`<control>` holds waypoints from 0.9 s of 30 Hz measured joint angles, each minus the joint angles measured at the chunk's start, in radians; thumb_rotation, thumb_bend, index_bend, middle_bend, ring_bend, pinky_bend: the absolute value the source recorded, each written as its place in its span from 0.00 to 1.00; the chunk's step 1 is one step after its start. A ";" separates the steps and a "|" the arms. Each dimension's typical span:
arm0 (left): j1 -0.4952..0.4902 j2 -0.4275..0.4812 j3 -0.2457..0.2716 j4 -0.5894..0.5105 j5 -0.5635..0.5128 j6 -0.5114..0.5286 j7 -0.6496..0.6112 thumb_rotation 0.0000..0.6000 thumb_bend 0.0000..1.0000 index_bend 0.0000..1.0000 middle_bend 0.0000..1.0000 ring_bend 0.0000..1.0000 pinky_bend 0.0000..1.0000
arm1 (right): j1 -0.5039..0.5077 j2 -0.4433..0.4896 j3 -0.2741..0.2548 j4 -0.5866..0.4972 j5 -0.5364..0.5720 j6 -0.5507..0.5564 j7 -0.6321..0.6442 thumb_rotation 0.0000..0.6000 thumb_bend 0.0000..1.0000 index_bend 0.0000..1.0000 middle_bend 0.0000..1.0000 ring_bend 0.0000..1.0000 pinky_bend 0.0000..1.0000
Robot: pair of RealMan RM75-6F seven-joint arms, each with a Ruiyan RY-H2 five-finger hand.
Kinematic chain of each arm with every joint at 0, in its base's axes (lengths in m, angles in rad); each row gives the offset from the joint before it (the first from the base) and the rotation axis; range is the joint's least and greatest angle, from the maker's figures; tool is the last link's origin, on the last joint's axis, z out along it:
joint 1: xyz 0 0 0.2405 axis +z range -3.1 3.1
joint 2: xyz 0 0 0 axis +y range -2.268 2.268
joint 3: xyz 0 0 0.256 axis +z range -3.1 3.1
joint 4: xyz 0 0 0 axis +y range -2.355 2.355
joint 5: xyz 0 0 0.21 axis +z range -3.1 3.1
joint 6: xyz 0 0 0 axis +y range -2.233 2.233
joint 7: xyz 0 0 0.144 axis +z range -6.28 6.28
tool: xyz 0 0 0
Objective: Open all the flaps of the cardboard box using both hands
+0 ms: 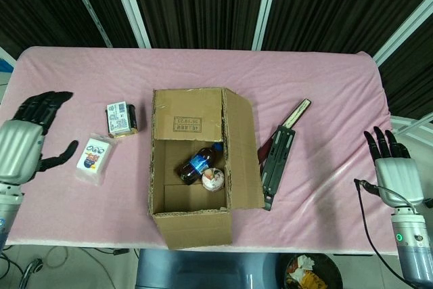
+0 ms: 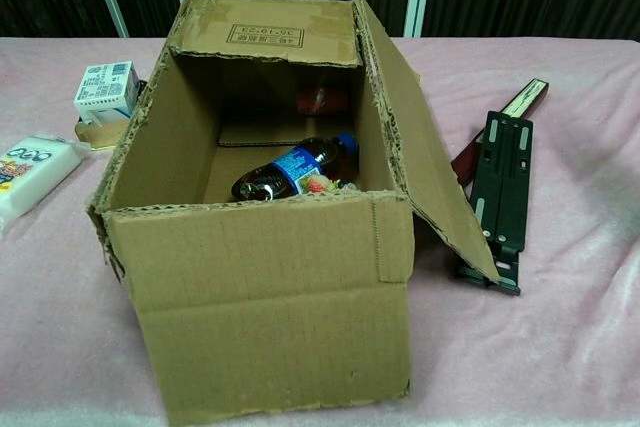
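Brown cardboard box (image 1: 193,167) sits mid-worktop, flaps folded out, long axis front to back; left hand (image 1: 27,141), empty and fingers spread, is nearer than likewise open right hand (image 1: 392,167).

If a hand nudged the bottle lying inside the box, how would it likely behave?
The bottle lies on its side, so it would probably roll until a wall of the cardboard box stops it. It looks dark with liquid, so likely fairly heavy. Its smooth plastic may be slippery.

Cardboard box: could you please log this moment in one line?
cardboard box: flaps open | left robot hand: open, clear | right robot hand: open, clear
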 measured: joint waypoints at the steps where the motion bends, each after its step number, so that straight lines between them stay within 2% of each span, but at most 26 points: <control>1: 0.019 -0.013 0.031 0.027 0.028 0.040 0.004 1.00 0.28 0.10 0.13 0.08 0.13 | 0.003 0.002 0.002 -0.007 -0.001 -0.003 -0.001 1.00 0.20 0.00 0.02 0.03 0.23; 2: 0.042 -0.027 0.067 0.065 0.058 0.086 0.004 1.00 0.28 0.10 0.13 0.08 0.12 | 0.008 0.005 0.005 -0.017 -0.001 -0.007 -0.003 1.00 0.20 0.00 0.02 0.03 0.23; 5: 0.085 -0.055 0.129 0.161 0.109 0.175 -0.017 1.00 0.28 0.10 0.13 0.08 0.12 | 0.031 0.013 0.020 -0.048 0.000 -0.025 -0.010 1.00 0.20 0.00 0.02 0.03 0.23; 8: 0.114 -0.085 0.170 0.267 0.118 0.240 -0.077 1.00 0.28 0.10 0.13 0.08 0.12 | 0.069 0.021 0.043 -0.080 0.007 -0.061 -0.024 1.00 0.21 0.00 0.02 0.03 0.23; 13: 0.137 -0.128 0.215 0.385 0.112 0.305 -0.176 1.00 0.28 0.09 0.13 0.08 0.12 | 0.159 0.030 0.091 -0.129 0.030 -0.136 -0.069 1.00 0.23 0.00 0.07 0.05 0.23; 19: 0.151 -0.180 0.265 0.505 0.087 0.345 -0.303 1.00 0.28 0.09 0.13 0.07 0.12 | 0.313 -0.004 0.164 -0.184 0.087 -0.242 -0.130 1.00 0.35 0.13 0.17 0.14 0.27; 23: 0.146 -0.198 0.293 0.544 0.076 0.353 -0.382 1.00 0.28 0.09 0.13 0.07 0.12 | 0.434 -0.076 0.197 -0.210 0.153 -0.313 -0.184 1.00 0.39 0.21 0.26 0.23 0.31; 27: 0.133 -0.212 0.313 0.584 0.076 0.362 -0.416 1.00 0.28 0.09 0.13 0.07 0.12 | 0.535 -0.170 0.203 -0.218 0.211 -0.352 -0.249 1.00 0.40 0.28 0.33 0.32 0.37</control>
